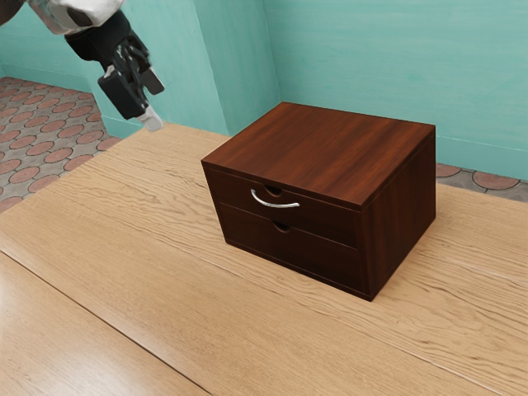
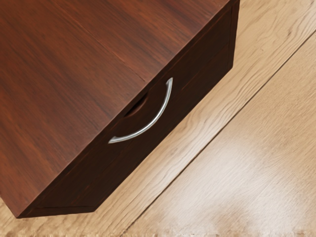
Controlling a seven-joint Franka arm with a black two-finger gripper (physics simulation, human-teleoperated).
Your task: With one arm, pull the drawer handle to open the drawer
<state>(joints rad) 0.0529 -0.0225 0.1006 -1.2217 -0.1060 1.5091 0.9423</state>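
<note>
Tabletop point(image 1: 124, 313) stretching out before the cabinet front, room enough, probably, for a drawer to slide out. Farther back, dark wooden cabinet point(image 1: 330, 148), upper drawer point(image 1: 318, 213) shut flush; silver handle point(image 1: 274, 200) bowed outward on it, leaving a gap to hook. Beyond, gripper point(image 1: 148, 115) hanging high, well apart from the handle, angled down toward it, likely lining up an approach; spread or pressed together, cannot tell.

Dark polished wood cabinet point(image 1: 322, 148), shiny metal handle point(image 1: 274, 203), pale grained wood table point(image 1: 124, 247)
</note>
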